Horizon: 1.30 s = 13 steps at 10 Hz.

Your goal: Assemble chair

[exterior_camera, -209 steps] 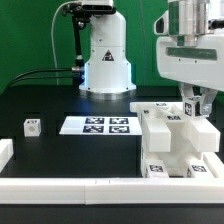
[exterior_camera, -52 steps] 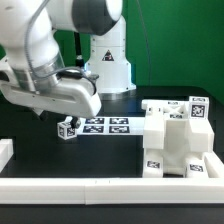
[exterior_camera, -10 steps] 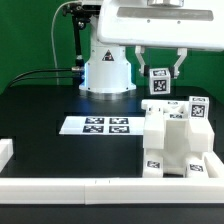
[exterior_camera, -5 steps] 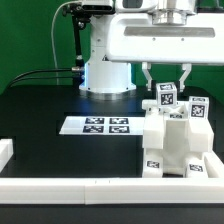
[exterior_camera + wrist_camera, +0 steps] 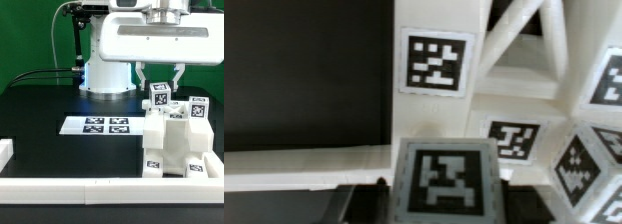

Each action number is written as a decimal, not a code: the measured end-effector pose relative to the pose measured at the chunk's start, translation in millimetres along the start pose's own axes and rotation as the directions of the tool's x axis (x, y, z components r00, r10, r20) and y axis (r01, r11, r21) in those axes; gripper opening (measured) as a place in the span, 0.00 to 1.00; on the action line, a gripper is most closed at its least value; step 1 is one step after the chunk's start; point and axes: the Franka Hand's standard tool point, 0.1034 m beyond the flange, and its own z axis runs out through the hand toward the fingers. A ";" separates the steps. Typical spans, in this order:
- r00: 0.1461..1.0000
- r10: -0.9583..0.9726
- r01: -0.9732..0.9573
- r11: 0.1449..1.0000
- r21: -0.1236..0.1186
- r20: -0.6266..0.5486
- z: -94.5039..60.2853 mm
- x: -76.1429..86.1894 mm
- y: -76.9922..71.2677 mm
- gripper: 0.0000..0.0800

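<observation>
Chair (image 5: 178,140) at the exterior view's lower right awaits the small tagged part (image 5: 160,96) pinched in the gripper (image 5: 160,93) just above it; judged best lowered straight, squarely aligned.

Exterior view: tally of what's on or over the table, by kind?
Assembled chair structure: 1
Loose tagged chair part, held in the gripper above the structure: 1
Marker board: 1
Total: 3

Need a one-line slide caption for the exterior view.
Pincer holds a small tagged chair part just above the white chair assembly.
</observation>
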 end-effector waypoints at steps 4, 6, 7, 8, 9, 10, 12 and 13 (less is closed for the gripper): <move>0.998 0.017 -0.016 1.000 0.019 -0.061 4.8 9.2 -2.6 0.36; 0.998 0.029 -0.028 0.999 0.021 -0.048 3.9 10.0 -2.6 0.36; 0.999 0.021 -0.020 1.000 0.020 -0.050 4.7 9.9 -2.5 0.36; 0.999 0.019 -0.018 1.000 0.020 -0.050 5.0 9.9 -2.4 0.36; 0.999 0.010 -0.009 1.000 0.021 -0.051 4.0 10.1 -3.0 0.36; 0.998 -0.009 0.011 1.000 0.026 -0.060 -2.6 10.8 -5.6 0.36; 0.997 -0.042 0.044 0.999 0.030 -0.061 -8.7 3.9 -1.7 0.36; 0.997 -0.046 0.048 0.998 0.030 -0.063 -8.5 1.8 -1.3 0.36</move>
